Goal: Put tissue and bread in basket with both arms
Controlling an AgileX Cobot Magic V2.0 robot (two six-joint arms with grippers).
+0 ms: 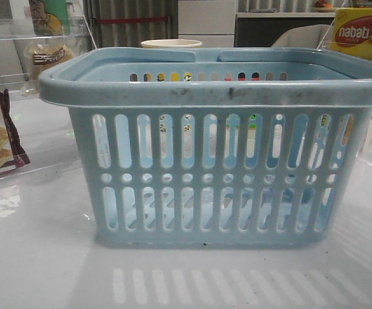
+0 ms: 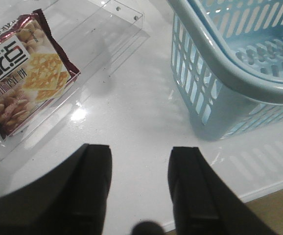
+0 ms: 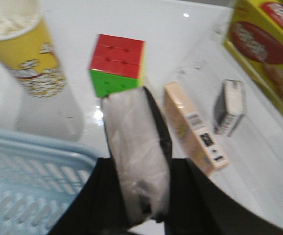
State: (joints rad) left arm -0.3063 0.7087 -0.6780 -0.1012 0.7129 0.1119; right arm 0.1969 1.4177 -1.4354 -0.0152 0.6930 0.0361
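The light-blue basket [image 1: 212, 93] stands in the middle of the table and fills the front view. Its corner shows in the left wrist view [image 2: 229, 73] and the right wrist view [image 3: 34, 156]. The bread [image 1: 47, 56], a golden-brown bun with a dark label band, sits behind clear plastic at the back left. My right gripper [image 3: 141, 166] is shut on the tissue [image 3: 134, 142], a flat packet with a pale face and dark edge, held up beside the basket's rim. My left gripper [image 2: 139, 161] is open and empty above bare table, between a cracker packet and the basket. Neither gripper shows in the front view.
A maroon-edged cracker packet [image 2: 24, 83] lies on a clear tray [image 2: 107, 39] at the left. At the back middle and right are a popcorn cup [image 3: 29, 54], a colour cube [image 3: 117, 63], a beige box [image 3: 193, 127], a small dark-and-white packet [image 3: 229, 107] and a yellow nabati box [image 3: 269, 49].
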